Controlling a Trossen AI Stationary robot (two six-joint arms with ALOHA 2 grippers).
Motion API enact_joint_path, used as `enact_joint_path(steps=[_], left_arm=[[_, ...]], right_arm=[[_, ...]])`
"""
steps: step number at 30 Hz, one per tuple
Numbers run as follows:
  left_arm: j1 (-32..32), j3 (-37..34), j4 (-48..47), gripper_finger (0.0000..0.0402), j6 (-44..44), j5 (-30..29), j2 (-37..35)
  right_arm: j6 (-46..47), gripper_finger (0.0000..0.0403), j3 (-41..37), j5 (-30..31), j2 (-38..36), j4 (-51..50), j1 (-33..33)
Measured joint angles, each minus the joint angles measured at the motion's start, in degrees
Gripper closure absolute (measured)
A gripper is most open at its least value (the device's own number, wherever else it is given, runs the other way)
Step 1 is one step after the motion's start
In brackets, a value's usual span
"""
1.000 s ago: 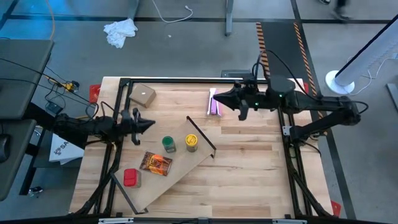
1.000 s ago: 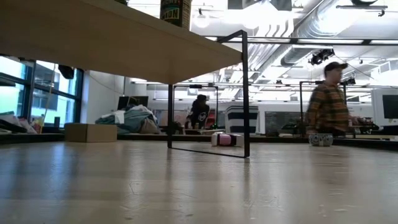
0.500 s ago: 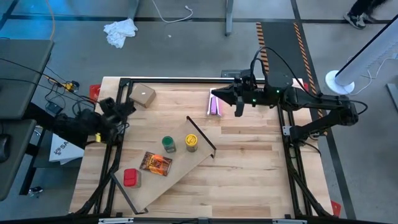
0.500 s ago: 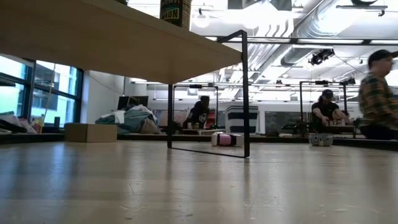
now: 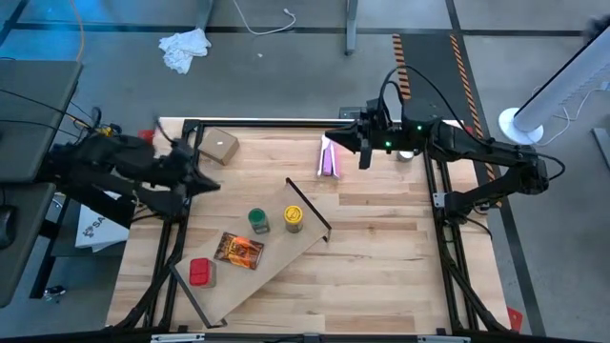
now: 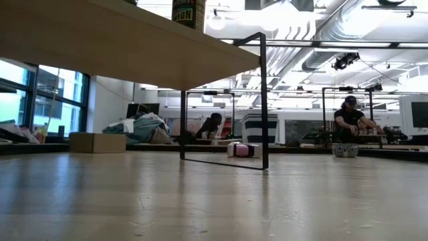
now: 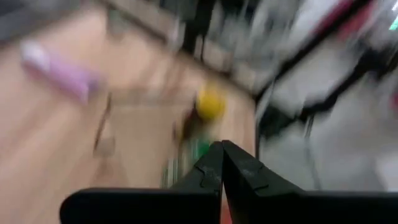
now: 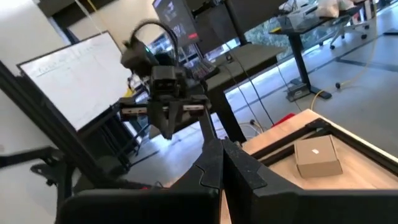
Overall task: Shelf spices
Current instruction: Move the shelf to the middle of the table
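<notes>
The shelf (image 5: 253, 257) lies slantwise on the table, its black end frame (image 5: 307, 204) toward the middle. On its light plank stand the red container (image 5: 201, 272), the orange-brown packet (image 5: 238, 250), the green-lidded jar (image 5: 258, 221) and the yellow jar (image 5: 294, 218). In the low view the plank (image 6: 120, 47) shows from below, with one jar (image 6: 189, 13) on it. My left gripper (image 5: 210, 183) is shut and hovers left of the shelf's far end; its wrist view is blurred. My right gripper (image 5: 330, 141) is shut, above the pink-purple packet's far end.
A pink-purple packet (image 5: 330, 160) lies near the far edge. A tan cardboard box (image 5: 221, 146) sits at the far left corner. A small silver tin (image 6: 344, 150) stands far right. The near right half of the table (image 5: 381, 267) is bare wood. People sit in the room behind.
My left arm drew back from the shelf toward the table's left edge, folded up, and is swinging out again. My right gripper shifted a little toward the far edge. A person walked out of the low view on the right.
</notes>
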Motion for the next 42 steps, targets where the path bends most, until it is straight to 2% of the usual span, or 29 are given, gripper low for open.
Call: enact_joint_path(steps=[4, 7, 10, 12, 15, 21, 27, 30, 37, 42], left_arm=[[-1.79, 8.27, -17.02, 0.0401, -1.65, 8.2, 9.61], [-4.35, 9.06, -21.64, 0.0401, -1.95, 14.63, 13.83], [-7.74, 8.91, -23.13, 0.0401, -3.28, 16.09, 15.95], [-9.77, 8.88, -23.06, 0.0401, -4.18, 14.25, 16.51], [-11.89, 8.88, -22.41, 0.0401, -6.28, 9.26, 15.9], [-13.23, 8.91, -21.46, 0.0401, -11.49, 0.52, 12.17], [-13.23, 8.91, -21.62, 0.0401, -14.69, -7.2, 9.21], [-13.21, 8.91, -21.66, 0.0401, -15.16, -8.38, 8.56], [-13.21, 8.91, -21.81, 0.0401, -14.81, -11.0, 8.42], [-13.21, 8.91, -22.06, 0.0401, -14.79, -12.08, 8.42]], right_arm=[[-1.82, 0.0402, 0.0, -0.99, 0.0, -2.03, 0.03], [-0.52, 0.0402, 0.0, -4.59, -0.02, -4.18, 0.02], [3.96, 0.0402, 0.0, -12.17, 0.28, -11.06, 0.85], [5.33, 0.0402, 0.0, -15.17, 1.19, -17.54, 3.17], [5.56, 0.0402, -0.21, -15.21, 3.88, -23.75, 8.52], [8.32, 0.0402, -0.24, -12.47, 12.1, -23.86, 15.44], [13.98, 0.0402, -0.25, -11.35, 19.41, -22.02, 17.06], [14.53, 0.0402, -0.28, -11.05, 20.66, -20.5, 17.42], [17.79, 0.0403, -0.22, -2.11, 20.85, -25.27, 16.68], [17.94, 0.0403, -0.19, -0.35, 20.85, -27.41, 16.18]])
